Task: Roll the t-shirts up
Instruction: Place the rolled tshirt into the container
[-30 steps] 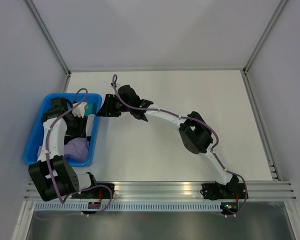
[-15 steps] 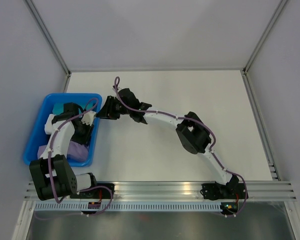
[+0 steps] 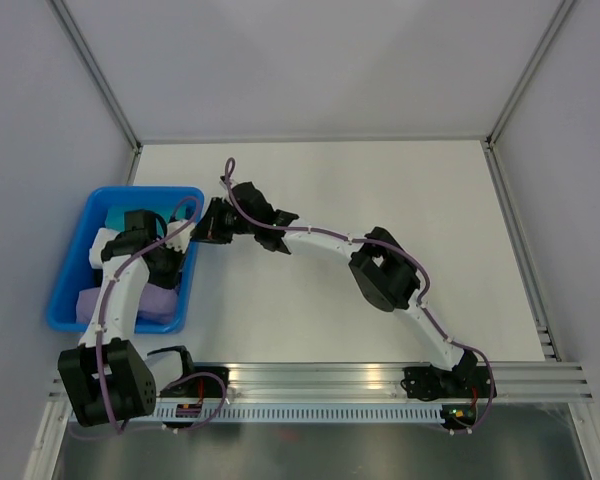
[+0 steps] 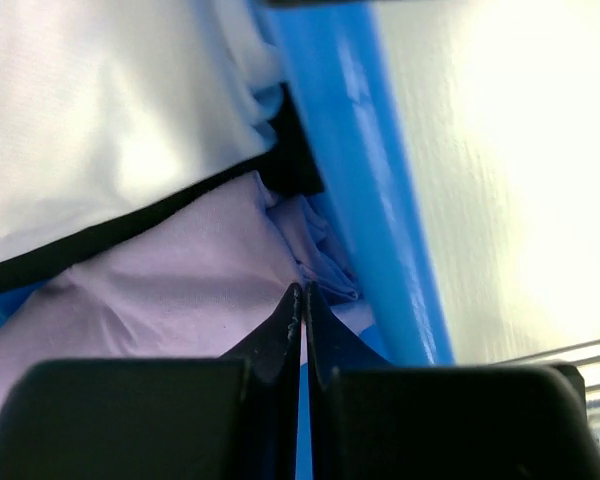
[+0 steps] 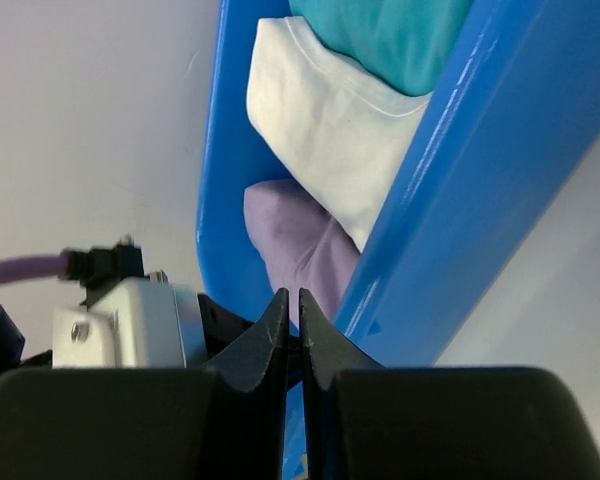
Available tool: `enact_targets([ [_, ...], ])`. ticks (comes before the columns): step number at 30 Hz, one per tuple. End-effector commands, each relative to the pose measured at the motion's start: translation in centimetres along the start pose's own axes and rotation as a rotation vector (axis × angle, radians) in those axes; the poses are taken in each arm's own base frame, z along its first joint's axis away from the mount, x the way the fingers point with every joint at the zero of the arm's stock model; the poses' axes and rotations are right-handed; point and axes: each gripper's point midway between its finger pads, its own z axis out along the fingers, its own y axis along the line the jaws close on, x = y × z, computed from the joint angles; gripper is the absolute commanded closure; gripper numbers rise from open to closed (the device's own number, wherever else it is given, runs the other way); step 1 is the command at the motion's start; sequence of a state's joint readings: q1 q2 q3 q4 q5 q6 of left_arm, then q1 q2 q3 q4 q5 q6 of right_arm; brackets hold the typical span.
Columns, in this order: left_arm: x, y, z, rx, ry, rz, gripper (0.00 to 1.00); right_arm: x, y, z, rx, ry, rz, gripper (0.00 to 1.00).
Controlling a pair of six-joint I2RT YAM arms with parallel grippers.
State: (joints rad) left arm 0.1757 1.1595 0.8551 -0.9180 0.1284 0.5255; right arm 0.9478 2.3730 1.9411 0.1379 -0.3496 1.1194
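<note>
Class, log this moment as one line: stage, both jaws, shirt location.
stage: pick from blue bin | left jaws: shut at lavender t-shirt, grip unclear | right jaws: shut at bin wall

The left arm (image 3: 113,290) and right arm (image 3: 325,238) have white links, black joint housings and looping purple cables (image 3: 230,170). The left pincer (image 4: 301,300) and right pincer (image 5: 292,300) are black wedges.

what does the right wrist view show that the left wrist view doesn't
Only the right wrist view shows the teal cloth and a purple cable. Only the left wrist view shows the metal rail at the table edge. Both show the white cloth, the lavender t-shirt and the blue bin.
</note>
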Motion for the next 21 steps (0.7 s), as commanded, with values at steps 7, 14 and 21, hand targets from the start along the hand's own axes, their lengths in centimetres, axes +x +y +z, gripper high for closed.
enact_targets([
  [7,2.6,-4.1,-0.5,0.188,0.003,0.149,0.98,0.2,-0.1,0.9,-0.019,-0.025,0.067,0.92],
  [14,2.0,-3.5,-0.5,0.165,0.001,0.142,0.66,0.2,0.1,0.9,-0.021,-0.028,0.064,0.89],
  [21,-1.7,-2.0,-3.5,0.084,-0.117,0.099,0.55,-0.2,0.2,0.7,-0.009,-0.043,0.037,0.83],
])
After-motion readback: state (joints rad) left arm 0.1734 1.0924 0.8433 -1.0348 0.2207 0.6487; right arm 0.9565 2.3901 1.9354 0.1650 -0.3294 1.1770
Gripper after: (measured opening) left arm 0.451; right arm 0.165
